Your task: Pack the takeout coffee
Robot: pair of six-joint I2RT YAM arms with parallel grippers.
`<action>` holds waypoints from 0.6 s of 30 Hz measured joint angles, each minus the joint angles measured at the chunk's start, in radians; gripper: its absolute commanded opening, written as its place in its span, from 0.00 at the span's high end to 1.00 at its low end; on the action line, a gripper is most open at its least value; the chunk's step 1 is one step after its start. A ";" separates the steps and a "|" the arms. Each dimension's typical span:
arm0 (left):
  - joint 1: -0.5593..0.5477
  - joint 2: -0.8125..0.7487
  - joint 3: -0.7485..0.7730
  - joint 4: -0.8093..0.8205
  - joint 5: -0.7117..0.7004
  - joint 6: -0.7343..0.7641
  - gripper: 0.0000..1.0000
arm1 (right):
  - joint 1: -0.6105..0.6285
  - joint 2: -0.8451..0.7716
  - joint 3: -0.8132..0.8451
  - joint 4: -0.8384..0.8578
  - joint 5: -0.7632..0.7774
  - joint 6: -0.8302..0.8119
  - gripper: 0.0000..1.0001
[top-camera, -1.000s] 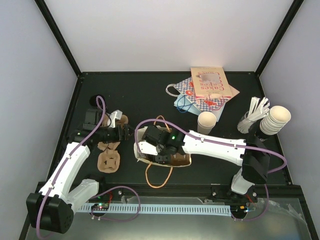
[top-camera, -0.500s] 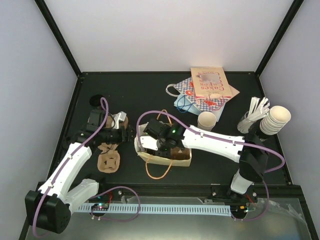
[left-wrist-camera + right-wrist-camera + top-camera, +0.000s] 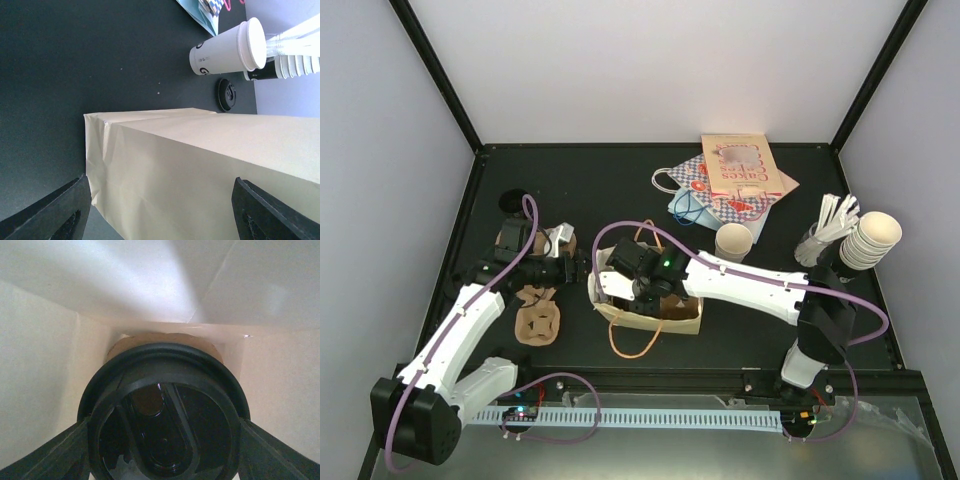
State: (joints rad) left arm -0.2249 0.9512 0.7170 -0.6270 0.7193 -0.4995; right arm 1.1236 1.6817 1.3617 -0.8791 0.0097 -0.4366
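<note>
Right wrist view: my right gripper [image 3: 162, 450] is down inside the tan paper bag [image 3: 35, 370]. Its two fingers [image 3: 45, 450] are clamped on either side of the takeout coffee [image 3: 162, 410]. Only the cup's round black plastic lid shows, filling the gap between them. Left wrist view: my left gripper [image 3: 160, 215] is spread wide and empty, with the bag's outer side wall just ahead of both fingertips. I cannot tell whether they touch it.
</note>
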 measured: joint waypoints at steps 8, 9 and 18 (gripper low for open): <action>-0.010 0.010 0.000 0.004 0.000 -0.004 0.21 | 0.005 -0.012 -0.019 0.018 0.006 0.019 0.46; -0.012 0.011 0.000 0.007 -0.001 -0.006 0.21 | 0.002 -0.013 -0.020 0.019 -0.002 0.019 0.46; -0.022 0.020 0.000 0.012 -0.001 -0.010 0.21 | -0.048 -0.006 -0.018 0.024 -0.094 0.012 0.46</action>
State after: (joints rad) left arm -0.2470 0.9710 0.7170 -0.6151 0.7185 -0.5098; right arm 1.0760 1.6760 1.3441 -0.8555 -0.0845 -0.4248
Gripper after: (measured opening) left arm 0.793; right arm 0.736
